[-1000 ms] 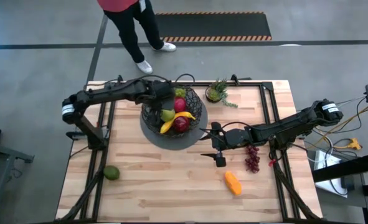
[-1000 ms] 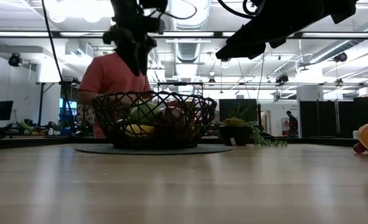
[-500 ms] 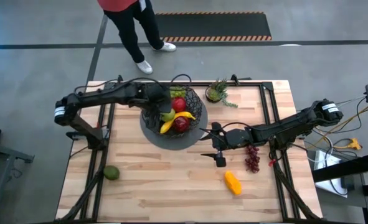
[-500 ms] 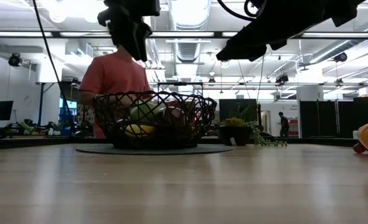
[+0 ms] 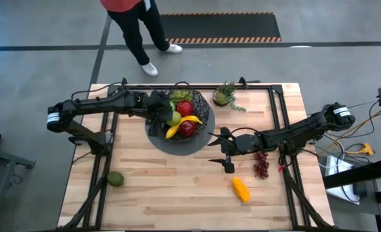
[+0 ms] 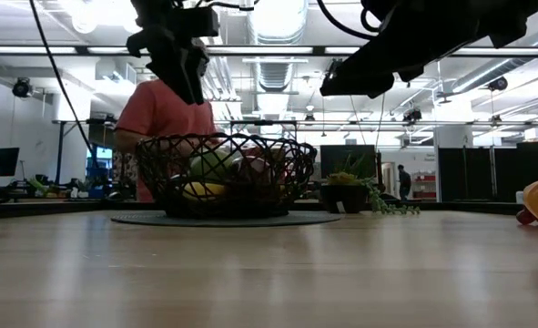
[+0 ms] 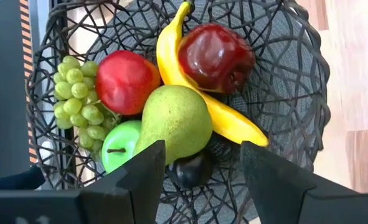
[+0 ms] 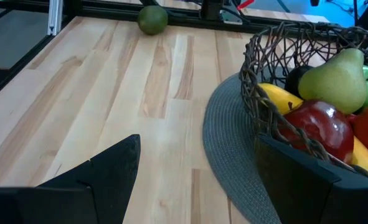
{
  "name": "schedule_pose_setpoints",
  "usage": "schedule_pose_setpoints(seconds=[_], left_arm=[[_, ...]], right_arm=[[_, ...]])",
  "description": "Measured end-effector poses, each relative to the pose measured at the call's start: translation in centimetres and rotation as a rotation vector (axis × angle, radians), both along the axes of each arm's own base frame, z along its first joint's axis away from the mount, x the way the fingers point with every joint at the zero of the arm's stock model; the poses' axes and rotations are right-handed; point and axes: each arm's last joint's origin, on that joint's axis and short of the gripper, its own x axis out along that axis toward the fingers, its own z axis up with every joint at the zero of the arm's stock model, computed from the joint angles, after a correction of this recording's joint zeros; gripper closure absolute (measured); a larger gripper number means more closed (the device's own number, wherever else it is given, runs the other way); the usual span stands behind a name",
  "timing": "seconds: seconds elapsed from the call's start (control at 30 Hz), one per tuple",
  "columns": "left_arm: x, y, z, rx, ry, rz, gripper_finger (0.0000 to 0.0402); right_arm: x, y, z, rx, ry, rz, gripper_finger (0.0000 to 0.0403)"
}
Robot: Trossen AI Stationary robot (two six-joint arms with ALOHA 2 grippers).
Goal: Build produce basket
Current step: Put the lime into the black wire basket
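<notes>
Your left gripper [image 5: 156, 111] hangs over the left rim of the basket [image 5: 206, 119], its fingers [image 7: 143, 165] spread and holding nothing, with the pear [image 7: 176, 121], banana [image 7: 218, 115], two red apples [image 7: 126, 81], a green apple [image 7: 120, 146] and green grapes [image 7: 78, 99] lying in the bowl below. Your right gripper [image 5: 225, 154] waits just right of the basket above the table [image 5: 164, 187], fingers spread and empty. Purple grapes [image 5: 262, 164], an orange piece [image 5: 241, 189] and a lime [image 5: 115, 178] lie on the wood outside the basket.

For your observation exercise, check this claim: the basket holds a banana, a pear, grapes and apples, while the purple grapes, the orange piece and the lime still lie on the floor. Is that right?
Not quite. The purple grapes, orange piece and lime lie on the table, not the floor, as the high view shows. The basket contents are as stated.
</notes>
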Motion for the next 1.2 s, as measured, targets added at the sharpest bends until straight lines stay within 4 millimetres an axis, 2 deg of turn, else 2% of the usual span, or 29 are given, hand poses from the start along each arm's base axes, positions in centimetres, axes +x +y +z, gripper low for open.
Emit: schedule_pose_setpoints(seconds=[0.5, 0.9, 1.2], left_arm=[[-2.2, -0.6, 1.2, -0.026, -0.146, 0.08, 0.021], [-2.1, -1.2, 1.4, -0.04, -0.16, 0.077, 0.021], [-2.2, -1.3, 0.6, -0.047, -0.136, 0.073, 0.021]], right_arm=[[0.1, 0.0, 0.3, -0.005, -0.019, 0.003, 0.015], [0.1, 0.0, 0.3, -0.008, -0.024, 0.006, 0.017], [0.1, 0.0, 0.3, -0.009, -0.024, 0.006, 0.017]])
